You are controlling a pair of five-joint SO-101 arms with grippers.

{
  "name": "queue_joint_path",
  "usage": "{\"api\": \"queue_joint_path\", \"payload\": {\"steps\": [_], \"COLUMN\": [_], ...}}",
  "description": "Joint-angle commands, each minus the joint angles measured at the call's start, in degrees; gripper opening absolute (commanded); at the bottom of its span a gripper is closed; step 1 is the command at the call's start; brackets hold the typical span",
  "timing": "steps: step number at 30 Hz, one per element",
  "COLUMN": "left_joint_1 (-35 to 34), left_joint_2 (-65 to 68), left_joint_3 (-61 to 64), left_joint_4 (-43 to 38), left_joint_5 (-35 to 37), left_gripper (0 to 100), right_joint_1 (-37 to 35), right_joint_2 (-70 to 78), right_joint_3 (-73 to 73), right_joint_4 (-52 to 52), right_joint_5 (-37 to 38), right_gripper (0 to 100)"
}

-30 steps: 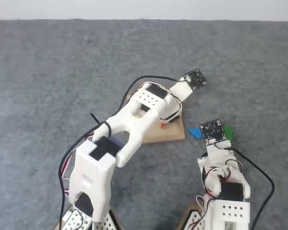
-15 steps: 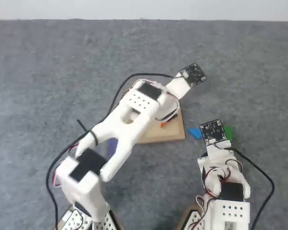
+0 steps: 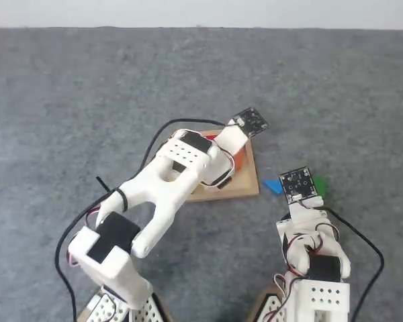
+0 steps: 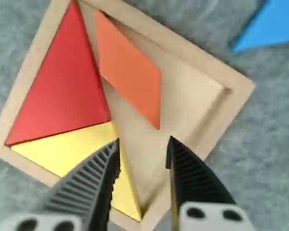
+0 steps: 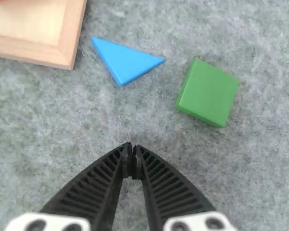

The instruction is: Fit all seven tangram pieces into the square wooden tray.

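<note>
The square wooden tray (image 4: 231,91) holds a red triangle (image 4: 62,91), an orange parallelogram (image 4: 132,79) and a yellow triangle (image 4: 77,151); the rest of its floor is bare. My left gripper (image 4: 142,149) hangs open just above the tray's bare part, beside the yellow triangle, holding nothing. In the high view the left arm covers most of the tray (image 3: 245,184). A blue triangle (image 5: 125,61) and a green square (image 5: 208,91) lie on the carpet to the right of the tray. My right gripper (image 5: 130,151) is shut and empty, short of those two pieces.
Grey carpet (image 3: 87,100) covers the whole table. The right arm (image 3: 312,268) stands at the front right, with its wrist short of the blue triangle (image 3: 273,186) and green square (image 3: 320,182). A black cable (image 3: 161,137) loops off the left arm.
The left arm has swung to the left, and its wrist has shifted left over the tray. The right arm has kept still.
</note>
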Motion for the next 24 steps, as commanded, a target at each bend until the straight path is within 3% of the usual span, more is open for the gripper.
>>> {"api": "queue_joint_path", "payload": {"steps": [1, 8, 24], "left_joint_1": [1.0, 4.2, 4.1], "left_joint_2": [-3.7, -2.5, 20.4], "left_joint_3": [-0.4, -3.0, -27.1], "left_joint_4": [-1.2, -1.3, 7.2], "left_joint_5": [2.2, 7.6, 7.2], "left_gripper": [15, 1, 2], "right_joint_1": [-0.1, -0.1, -0.1], "right_joint_2": [-0.7, -0.7, -0.7], "right_joint_3": [0.9, 0.9, 0.9], "right_joint_4": [0.1, 0.1, 0.1], "right_joint_5": [0.5, 0.5, 0.5], "right_gripper": [0.8, 0.8, 0.8]}}
